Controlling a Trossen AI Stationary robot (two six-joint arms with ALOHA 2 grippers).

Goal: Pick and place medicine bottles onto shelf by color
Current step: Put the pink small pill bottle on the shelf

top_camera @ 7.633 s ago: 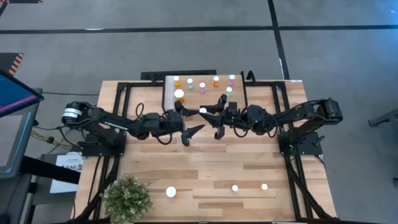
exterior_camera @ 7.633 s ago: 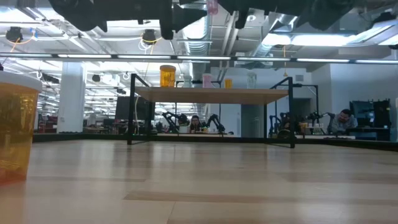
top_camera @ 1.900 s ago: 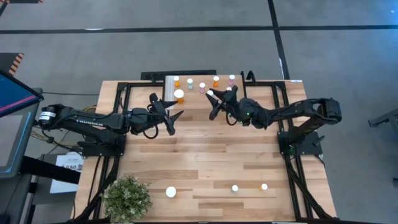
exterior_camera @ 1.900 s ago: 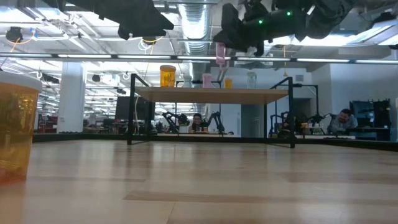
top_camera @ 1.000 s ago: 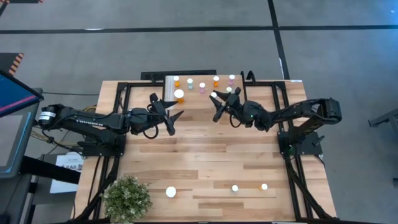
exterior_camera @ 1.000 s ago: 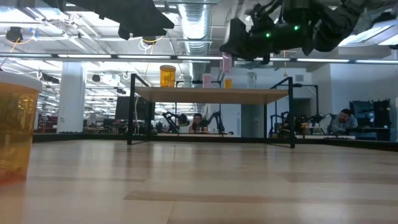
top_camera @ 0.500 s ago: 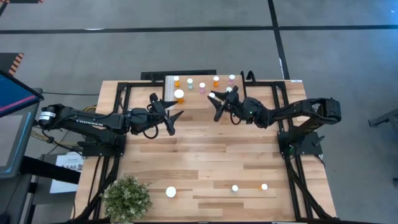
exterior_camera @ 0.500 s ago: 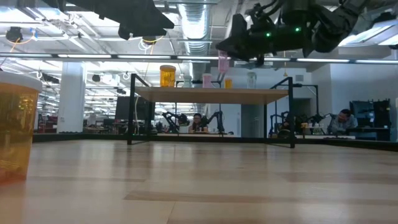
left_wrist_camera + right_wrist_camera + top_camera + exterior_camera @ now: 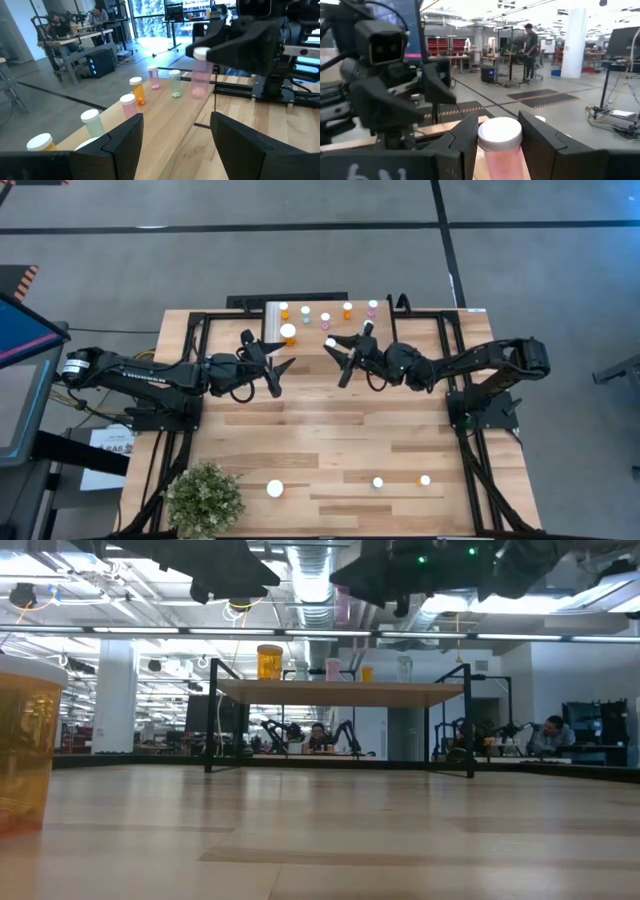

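Right tool (image 9: 337, 355): clenched on a pink bottle (image 9: 500, 150) with a white cap, held in the air just off the near edge of the shelf (image 9: 330, 332), above the worktop (image 9: 330, 450).
Left tool (image 9: 272, 365): fingers spread, holding nothing, hovering beside the shelf's left end.
Shelf: light wood top on thin black legs; carries a large orange bottle (image 9: 288, 332) and small orange, green and pink bottles in a row.
Worktop: pale wood planks; near edge holds three more white-capped bottles (image 9: 378, 481) and a potted plant (image 9: 205, 498).
Room: grey floor, benches and people far behind.
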